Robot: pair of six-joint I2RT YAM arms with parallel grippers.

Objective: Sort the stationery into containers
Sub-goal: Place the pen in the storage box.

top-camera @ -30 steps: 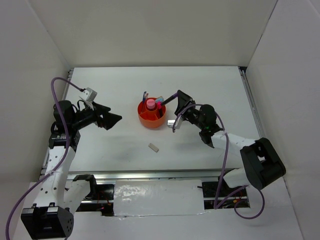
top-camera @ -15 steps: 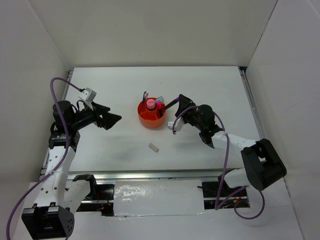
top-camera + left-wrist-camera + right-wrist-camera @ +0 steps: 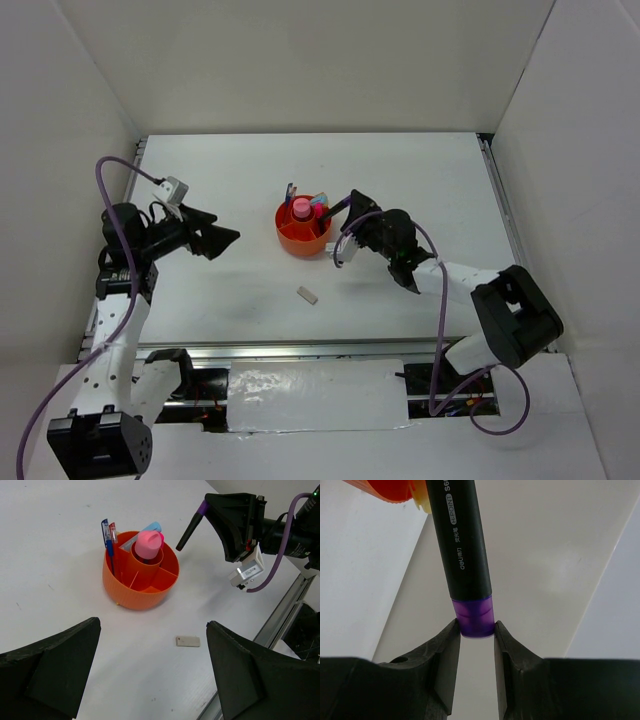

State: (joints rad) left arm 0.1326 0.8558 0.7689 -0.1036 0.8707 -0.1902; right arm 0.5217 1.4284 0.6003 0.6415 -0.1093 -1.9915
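White table (image 3: 420, 170), white walls (image 3: 300, 60) — right fingers (image 3: 440, 660) pinch purple-black marker (image 3: 462, 545); left fingers (image 3: 55, 670) spread wide.

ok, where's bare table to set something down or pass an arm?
Free: the far table strip behind the orange organizer; also the near stretch between left gripper and eraser. Crowded: organizer's right side, where the right gripper holds the purple-black marker.

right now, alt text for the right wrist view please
The right end effector pinches the purple end of a purple-black marker. The marker's black barrel points away toward the orange organizer, which is just visible at the frame's top left.
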